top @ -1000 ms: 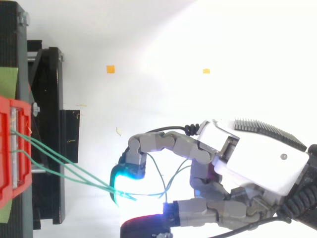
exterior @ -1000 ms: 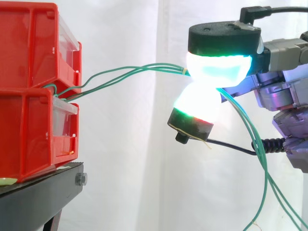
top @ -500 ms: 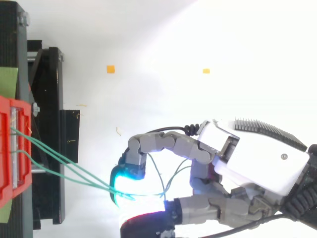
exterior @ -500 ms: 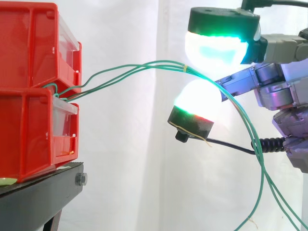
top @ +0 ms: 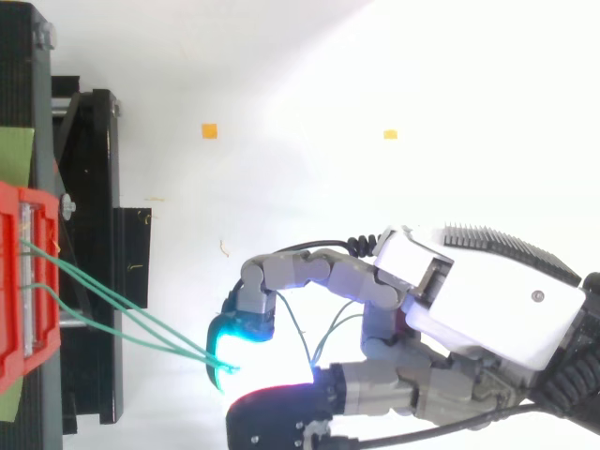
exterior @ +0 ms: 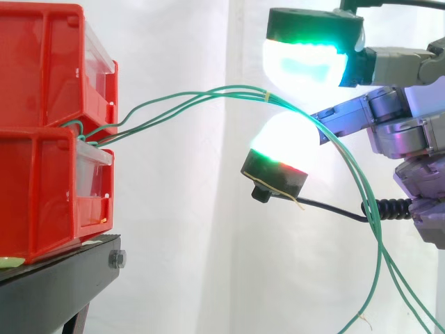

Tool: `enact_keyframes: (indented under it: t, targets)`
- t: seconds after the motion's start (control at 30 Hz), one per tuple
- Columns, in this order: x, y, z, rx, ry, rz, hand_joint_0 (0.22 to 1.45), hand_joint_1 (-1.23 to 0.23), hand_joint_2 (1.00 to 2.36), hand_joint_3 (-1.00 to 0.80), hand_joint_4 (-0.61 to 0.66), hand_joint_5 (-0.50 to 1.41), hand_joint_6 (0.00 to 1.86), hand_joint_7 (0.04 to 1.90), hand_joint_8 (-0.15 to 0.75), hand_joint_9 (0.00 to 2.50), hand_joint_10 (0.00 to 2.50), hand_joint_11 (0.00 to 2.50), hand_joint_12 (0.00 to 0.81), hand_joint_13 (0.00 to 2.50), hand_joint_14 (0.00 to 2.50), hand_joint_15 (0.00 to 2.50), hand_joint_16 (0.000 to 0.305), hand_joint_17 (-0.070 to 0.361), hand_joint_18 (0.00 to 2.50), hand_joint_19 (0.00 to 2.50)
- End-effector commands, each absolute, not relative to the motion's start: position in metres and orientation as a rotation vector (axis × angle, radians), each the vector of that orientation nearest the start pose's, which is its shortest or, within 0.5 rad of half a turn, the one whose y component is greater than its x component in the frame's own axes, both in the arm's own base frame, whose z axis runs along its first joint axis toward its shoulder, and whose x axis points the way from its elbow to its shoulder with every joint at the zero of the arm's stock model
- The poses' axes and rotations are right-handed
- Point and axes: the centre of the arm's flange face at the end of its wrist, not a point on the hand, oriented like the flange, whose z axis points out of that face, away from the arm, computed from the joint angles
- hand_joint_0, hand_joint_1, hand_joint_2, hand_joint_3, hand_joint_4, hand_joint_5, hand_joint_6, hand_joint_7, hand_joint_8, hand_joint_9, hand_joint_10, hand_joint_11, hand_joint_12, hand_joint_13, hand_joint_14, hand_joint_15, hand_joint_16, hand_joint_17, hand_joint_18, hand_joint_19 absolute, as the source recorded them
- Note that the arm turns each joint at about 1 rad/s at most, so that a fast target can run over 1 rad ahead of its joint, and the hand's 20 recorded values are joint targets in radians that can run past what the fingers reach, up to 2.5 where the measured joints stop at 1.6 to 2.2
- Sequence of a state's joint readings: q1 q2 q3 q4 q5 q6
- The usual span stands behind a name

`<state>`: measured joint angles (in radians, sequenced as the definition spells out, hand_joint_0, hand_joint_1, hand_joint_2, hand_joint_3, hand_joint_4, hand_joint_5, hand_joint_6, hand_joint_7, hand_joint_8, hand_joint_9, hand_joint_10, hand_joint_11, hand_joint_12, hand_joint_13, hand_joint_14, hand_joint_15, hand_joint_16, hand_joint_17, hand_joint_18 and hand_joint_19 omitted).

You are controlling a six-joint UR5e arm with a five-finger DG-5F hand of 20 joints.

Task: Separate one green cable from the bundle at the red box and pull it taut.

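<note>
Several green cables: one bundle. It leaves the red box well beyond the fingertips, arches through the hand and droops below the wrist.
Hand state: pads apart, nothing clamped. The upper pad is clear above the cables; the lower pad is just beneath them and seems to touch.
Slack: plenty, no strand taut.
Band: small and yellowish, on the bundle just ahead of the pads, on the box side.
Step in hand (judgement): singling out one strand. Not yet done, as all run together through the gap.
How to do it well: work palm-side of the band, where the strands part slightly. Close on one strand only, let the others drop free, then draw away from the box.
Risk: pinching two strands, or tugging the box on its stand.
</note>
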<state>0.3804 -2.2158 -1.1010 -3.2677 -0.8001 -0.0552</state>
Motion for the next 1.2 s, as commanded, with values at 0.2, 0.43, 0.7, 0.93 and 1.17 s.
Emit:
enact_keyframes:
  t: [0.2,0.43,0.7,0.93,1.17]
  targets:
    - [0.7071,0.0645,0.3166,1.385,1.199,0.634,0.66,-0.67,1.00,-0.44,0.00,0.15,0.50,1.37,-0.008,2.50,2.50,0.48,0.326,2.50,0.02,1.66,0.055,0.124,2.38,0.62]
    - [0.7067,0.0640,0.3167,1.386,1.196,0.629,0.67,-0.73,1.01,-0.24,-0.01,0.15,0.50,1.36,-0.007,2.50,2.50,0.49,0.332,2.50,0.02,1.64,0.059,0.132,2.42,0.57]
    - [0.7068,0.0630,0.3167,1.387,1.195,0.628,0.61,-0.83,1.01,-0.16,0.03,0.15,0.50,1.36,0.015,2.50,2.50,0.57,0.368,2.50,0.03,1.58,0.066,0.148,2.50,0.43]
    - [0.7071,0.0619,0.3167,1.387,1.193,0.628,0.44,-0.65,1.00,-0.50,0.05,0.15,0.50,1.39,0.028,2.50,2.50,0.53,0.362,2.50,0.03,1.59,0.065,0.146,2.49,0.48]
    - [0.7068,0.0617,0.3178,1.386,1.191,0.627,0.42,-0.34,1.00,-0.50,0.06,0.15,0.50,1.38,0.029,2.50,2.50,0.54,0.381,2.50,0.03,1.59,0.066,0.149,2.50,0.46]
